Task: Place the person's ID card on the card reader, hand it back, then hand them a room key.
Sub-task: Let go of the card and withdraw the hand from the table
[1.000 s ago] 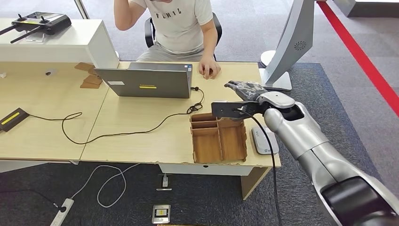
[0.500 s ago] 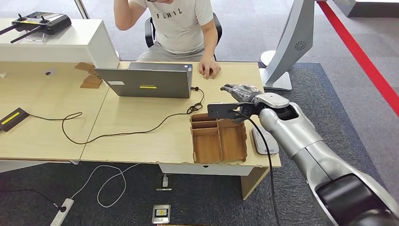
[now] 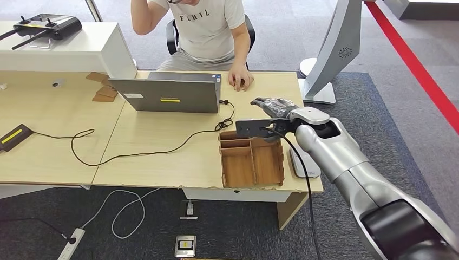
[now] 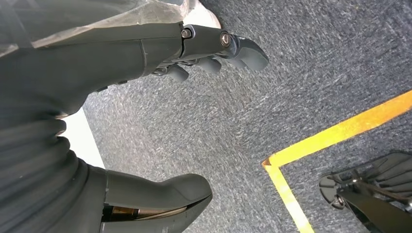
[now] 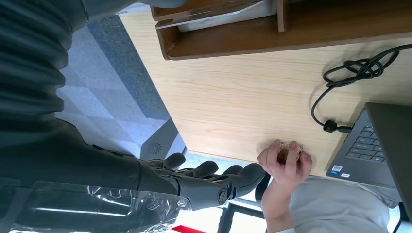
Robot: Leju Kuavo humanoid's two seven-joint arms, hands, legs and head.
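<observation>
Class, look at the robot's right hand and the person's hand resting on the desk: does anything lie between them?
Nothing visible does. The right hand hovers above bare desk short of the person's hand; the laptop and wooden tray lie off to the sides.

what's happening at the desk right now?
The robot's right hand is stretched out, fingers apart and holding nothing, over the far right of the desk, pointing toward the seated person's hand, which rests on the desk beside the laptop. No card shows in the robot's hand. The wooden tray and the white card reader lie below its forearm. The left hand hangs open over the carpet.
</observation>
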